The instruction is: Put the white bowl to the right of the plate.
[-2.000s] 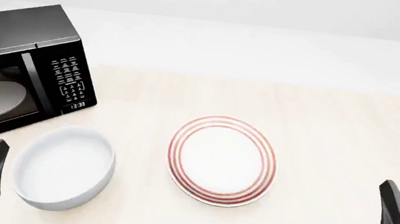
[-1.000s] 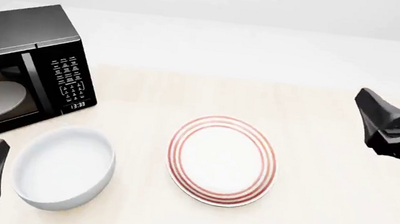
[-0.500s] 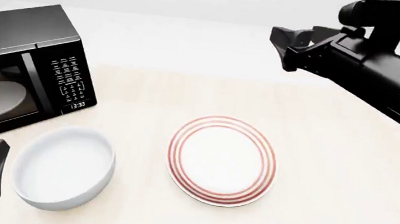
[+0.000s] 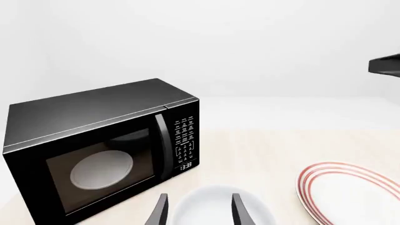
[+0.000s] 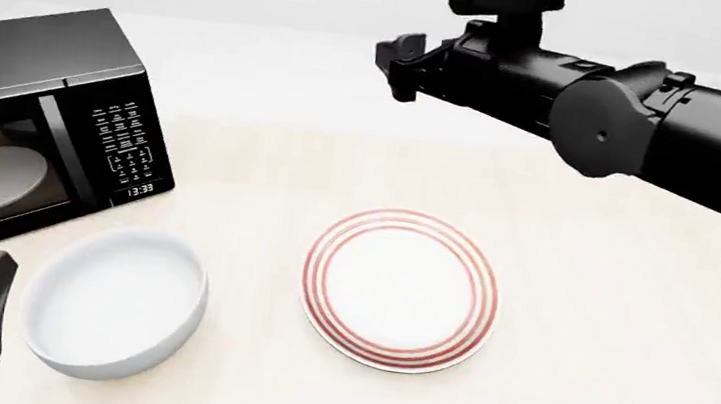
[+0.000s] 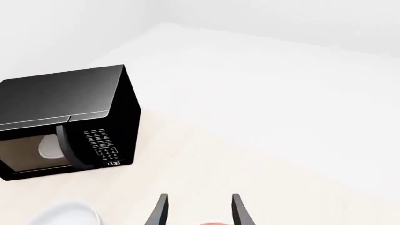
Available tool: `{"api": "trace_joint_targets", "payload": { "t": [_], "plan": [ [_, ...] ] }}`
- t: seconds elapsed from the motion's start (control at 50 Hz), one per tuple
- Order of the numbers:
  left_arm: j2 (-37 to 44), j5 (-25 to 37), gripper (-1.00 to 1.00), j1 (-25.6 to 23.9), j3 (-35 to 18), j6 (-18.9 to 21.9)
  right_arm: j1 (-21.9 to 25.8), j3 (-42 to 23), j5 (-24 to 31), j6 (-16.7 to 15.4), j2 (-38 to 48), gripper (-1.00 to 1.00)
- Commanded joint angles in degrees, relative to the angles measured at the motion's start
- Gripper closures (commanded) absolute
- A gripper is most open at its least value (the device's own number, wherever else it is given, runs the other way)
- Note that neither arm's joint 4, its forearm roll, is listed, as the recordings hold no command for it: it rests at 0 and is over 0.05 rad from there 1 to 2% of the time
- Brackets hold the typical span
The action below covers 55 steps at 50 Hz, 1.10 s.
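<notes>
Since the earlier frame, right gripper swung up and leftward — jaws apart, holding nothing. Left gripper stayed low, jaws apart. Bowl sat left of plate, near the microwave.

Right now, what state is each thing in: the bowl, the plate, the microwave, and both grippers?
Plain glossy white deep bowl: upright, empty, on the table left of the plate, ungripped.
Flat white plate with red rings: lying flat, nothing on it.
Black microwave: door shut, clock lit, pale oval visible inside.
Left gripper: open, low beside the bowl, holding nothing.
Right gripper: open, raised above the table beyond the plate, holding nothing.
</notes>
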Motion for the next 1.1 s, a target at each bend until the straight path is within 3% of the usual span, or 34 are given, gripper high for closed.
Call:
{"api": "trace_joint_targets", "payload": {
  "t": [0.02, 0.08, 0.16, 0.18, 0.26, 0.28, 0.72, 0.84, 0.88, 1.1],
  "plan": [
    [0.0, 0.0, -1.0, 0.0, 0.0, 0.0, 0.83, -7.44, 2.45, 1.26, 8.29, -1.0],
    [0.0, 0.0, -1.0, 0.0, 0.0, 0.0, 2.25, -11.4, 4.09, 1.98, 11.86, -1.0],
    [0.0, 0.0, -1.0, 0.0, 0.0, 0.0, 2.58, -11.78, 4.18, 2.13, 12.21, -1.0],
    [0.0, 0.0, -1.0, 0.0, 0.0, 0.0, 3.64, -15.3, 5.9, 2.99, 14.9, -1.0],
    [0.0, 0.0, -1.0, 0.0, 0.0, 0.0, 3.64, -15.4, 5.96, 2.99, 14.95, -1.0],
    [0.0, 0.0, -1.0, 0.0, 0.0, 0.0, 5.47, -18.41, 7.7, 3.2, 17.27, -1.0],
    [0.0, 0.0, -1.0, 0.0, 0.0, 0.0, 12.0, -26.95, 10.26, 5.43, 26.85, -1.0],
    [0.0, 0.0, -1.0, 0.0, 0.0, 0.0, 13.83, -27.66, 9.69, 6.28, 28.73, -1.0],
    [0.0, 0.0, -1.0, 0.0, 0.0, 0.0, 14.54, -26.18, 7.9, 8.15, 28.73, -1.0],
    [0.0, 0.0, -1.0, 0.0, 0.0, 0.0, 15.8, -25.47, 7.51, 9.5, 30.19, -1.0]
  ]
}}
